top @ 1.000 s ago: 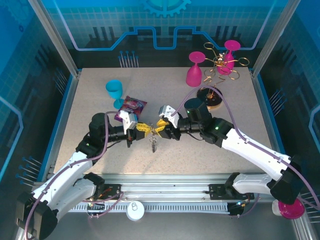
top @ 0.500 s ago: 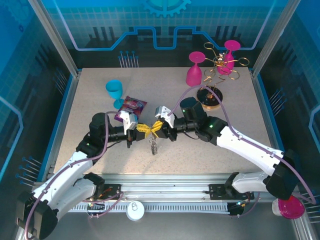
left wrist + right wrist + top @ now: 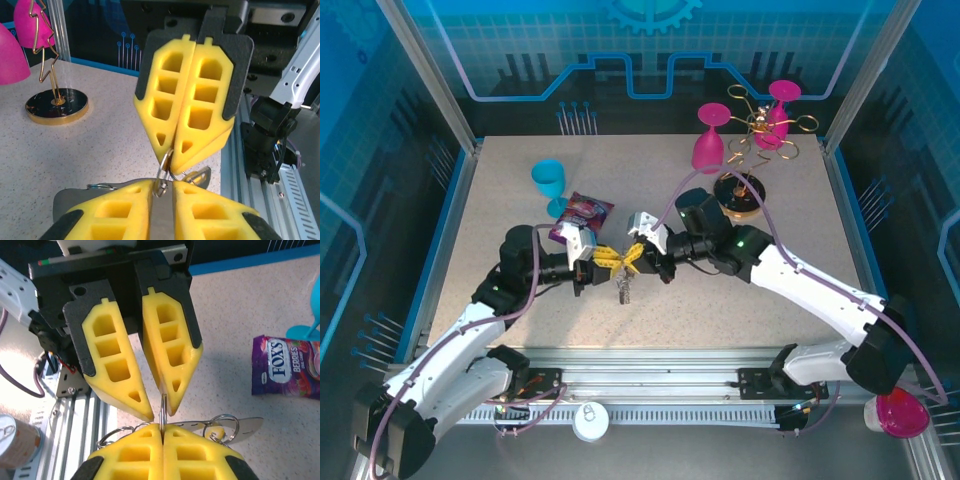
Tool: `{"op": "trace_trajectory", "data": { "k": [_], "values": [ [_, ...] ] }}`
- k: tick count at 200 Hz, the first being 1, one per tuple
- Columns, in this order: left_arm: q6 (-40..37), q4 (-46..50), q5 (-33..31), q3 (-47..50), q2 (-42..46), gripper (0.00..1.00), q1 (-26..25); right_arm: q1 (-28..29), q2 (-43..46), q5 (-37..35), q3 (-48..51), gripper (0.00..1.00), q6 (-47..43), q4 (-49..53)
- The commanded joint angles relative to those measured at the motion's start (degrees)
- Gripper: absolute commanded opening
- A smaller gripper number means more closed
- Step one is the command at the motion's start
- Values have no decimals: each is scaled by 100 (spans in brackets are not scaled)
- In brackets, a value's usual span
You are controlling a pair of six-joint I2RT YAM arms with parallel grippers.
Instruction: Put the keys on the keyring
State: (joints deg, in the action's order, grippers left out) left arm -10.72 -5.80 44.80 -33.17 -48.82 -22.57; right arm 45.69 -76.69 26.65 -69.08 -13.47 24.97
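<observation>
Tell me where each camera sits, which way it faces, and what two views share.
Top external: above, behind the bases, looking down at the table; both arms, left gripper, right gripper.
Left wrist: faces the right gripper and gold stand; own left fingers at bottom.
Right wrist: faces the left gripper and candy packet; own right fingers at bottom.
Shared: both wrist views show the keyring between fingertips.
</observation>
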Motion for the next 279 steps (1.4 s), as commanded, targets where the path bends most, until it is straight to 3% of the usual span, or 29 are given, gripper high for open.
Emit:
{"op": "trace_trajectory", "data": {
  "k": [1,46,108,151,168,188,200,279],
  "values": [
    [-542,631,-7,-337,-38,17,-28,113,-200,-201,-624,0,-701,1218],
    [-468,544,57,-344,-62,16,-28,202,-534,-333,-1263,0,-1158,1918],
    [-427,455,178,-401,-185,14,-28,345,-751,-191,-1529,0,-1111,1769],
    [-430,433,250,-401,-217,0,-27,406,-747,-166,-1492,0,-992,1554],
    [-440,439,266,-375,-179,0,-24,367,-578,-268,-1311,0,-856,1327],
    [-428,359,255,-309,-107,0,-21,185,-205,-423,-825,24,-459,812],
    [-380,249,237,-263,-73,0,-21,46,31,-438,-469,33,-148,485],
    [157,-543,32,-5,23,0,-21,152,421,-530,526,41,771,-323]
  ]
}}
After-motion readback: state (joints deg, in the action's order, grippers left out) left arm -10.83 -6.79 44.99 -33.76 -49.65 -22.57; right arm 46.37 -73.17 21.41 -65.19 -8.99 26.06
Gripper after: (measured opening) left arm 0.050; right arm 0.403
